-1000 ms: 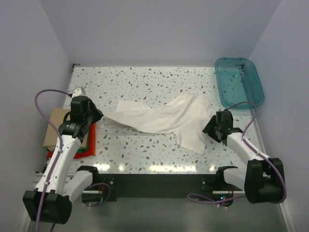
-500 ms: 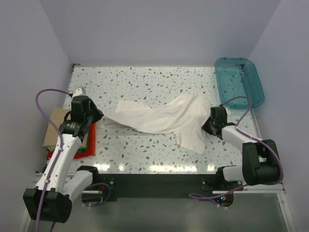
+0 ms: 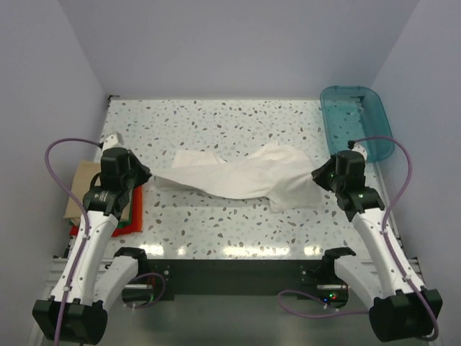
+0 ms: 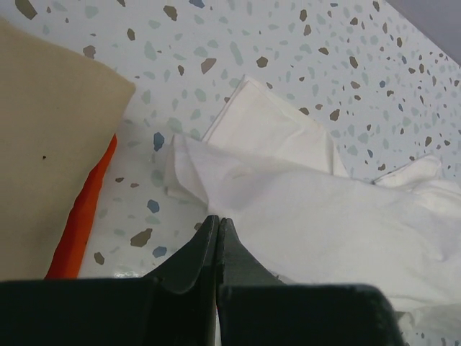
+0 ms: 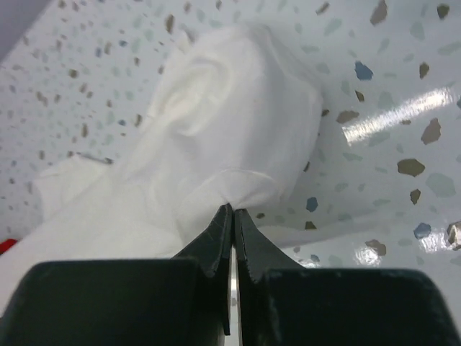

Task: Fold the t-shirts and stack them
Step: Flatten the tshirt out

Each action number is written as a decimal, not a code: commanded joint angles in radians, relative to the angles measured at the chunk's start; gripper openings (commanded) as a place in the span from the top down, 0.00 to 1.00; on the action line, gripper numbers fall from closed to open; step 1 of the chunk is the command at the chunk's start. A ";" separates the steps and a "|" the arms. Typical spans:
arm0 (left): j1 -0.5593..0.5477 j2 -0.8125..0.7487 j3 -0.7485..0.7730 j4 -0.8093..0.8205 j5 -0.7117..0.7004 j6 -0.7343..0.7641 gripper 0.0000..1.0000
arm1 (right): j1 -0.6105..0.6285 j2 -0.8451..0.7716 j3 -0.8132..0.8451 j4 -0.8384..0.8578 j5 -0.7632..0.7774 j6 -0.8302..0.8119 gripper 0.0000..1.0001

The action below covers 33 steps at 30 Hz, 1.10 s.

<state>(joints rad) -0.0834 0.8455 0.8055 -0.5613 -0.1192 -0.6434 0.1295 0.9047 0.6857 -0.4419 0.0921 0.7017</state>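
Stretching out the white shirt (image 3: 238,179) looks like the step going on here. It lies bunched in a twisted band across the middle of the table (image 3: 216,122), running from one arm to the other. The left gripper (image 3: 148,175) has its jaws pressed together on the shirt's left end, though its wrist view suggests only a thin bit of fabric is caught. The right gripper (image 3: 317,179) is closed tight on a puckered fold at the right end. The pile of folded shirts (image 3: 81,189), tan on top with red and green edges poking out, sits at the left edge under the left arm. The teal bin (image 3: 356,119) is off at the far right.

To do this well, both arms should probably lift a bit and pull apart evenly, so the twist drops out before the shirt is laid flat. Yanking hard on one side risks slipping that skinny left pinch, or dragging cloth onto the pile.
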 commanded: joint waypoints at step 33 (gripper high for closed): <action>0.010 0.231 0.860 -0.011 -0.031 -0.042 1.00 | -0.001 0.178 1.128 -0.239 0.025 -0.139 1.00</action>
<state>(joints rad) -0.0807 0.9913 1.6855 -0.7101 -0.1482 -0.6731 0.1261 1.0058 1.8660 -0.8356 0.1761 0.5564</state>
